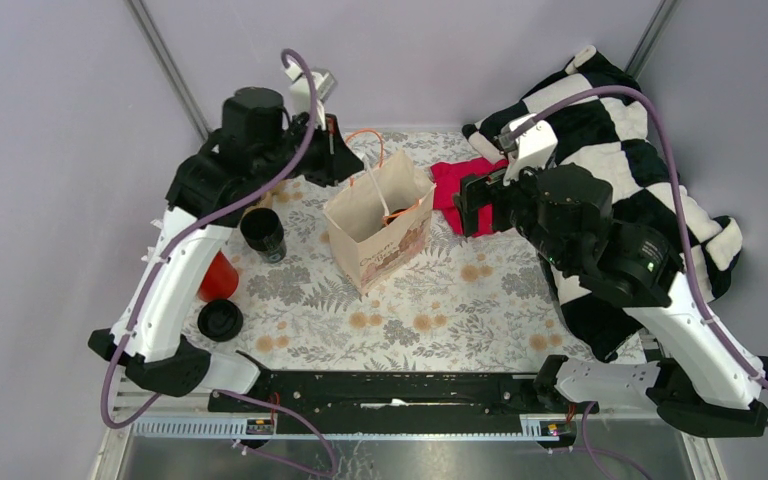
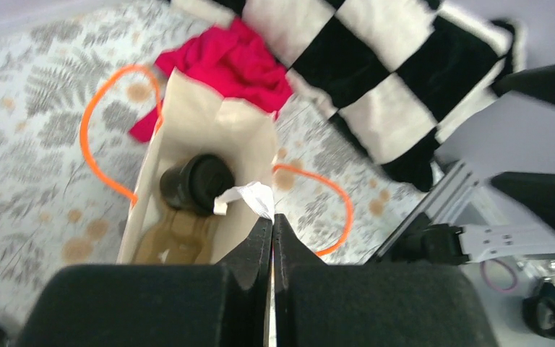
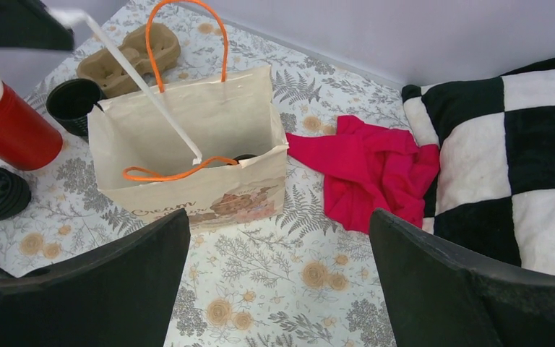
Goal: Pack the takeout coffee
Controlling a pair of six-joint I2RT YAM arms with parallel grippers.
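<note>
My left pincer point(image 2: 272, 220) pinches a thin white straw point(image 3: 144, 79). The small black coffee cup point(image 2: 196, 181) with a round lid sits inside the tan paper bag point(image 3: 238, 116), so I think packing is nearly done; only the straw is left. My left arm point(image 1: 170, 280) leans in from the bag's eleven o'clock. My right pincer point(image 3: 278, 224) hangs spread wide at three o'clock.
</note>
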